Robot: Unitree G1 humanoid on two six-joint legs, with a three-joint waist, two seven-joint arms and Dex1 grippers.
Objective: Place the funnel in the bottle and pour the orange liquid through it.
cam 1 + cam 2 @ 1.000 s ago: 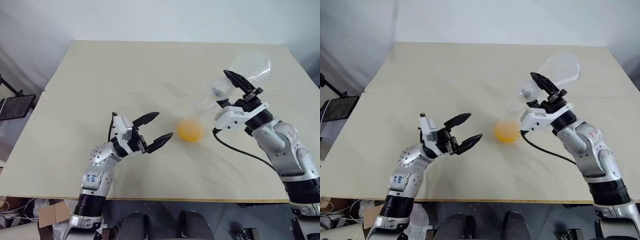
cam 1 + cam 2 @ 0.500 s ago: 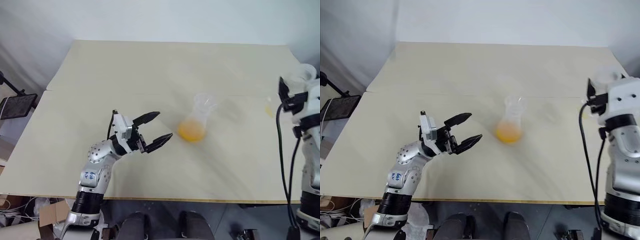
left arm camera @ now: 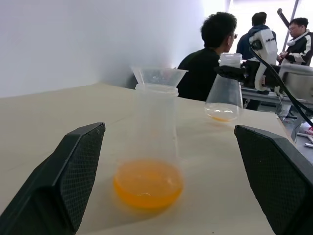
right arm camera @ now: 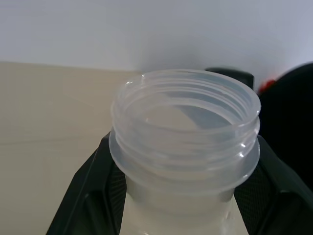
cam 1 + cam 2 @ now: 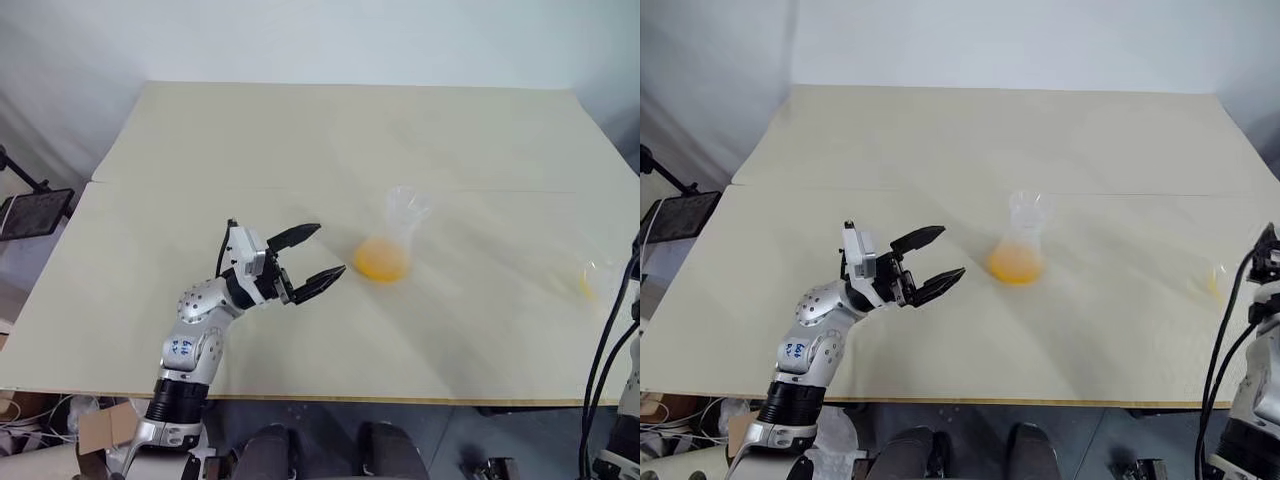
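Clear funnel sits in the transparent plastic bottle, orange liquid pooled inside.
Left gripper gapes empty; right jaws clamp a clear threaded-neck flask, seemingly almost drained.

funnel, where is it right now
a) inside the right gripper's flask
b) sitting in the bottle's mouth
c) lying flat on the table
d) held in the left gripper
b: the funnel sits upright in the mouth of the bottle, above the orange liquid.

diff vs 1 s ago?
The right hand, shut on the pouring flask, swung from tipped over the funnel out to the table's right edge, flask now upright. The bottle, its orange liquid and the open left hand stayed put.
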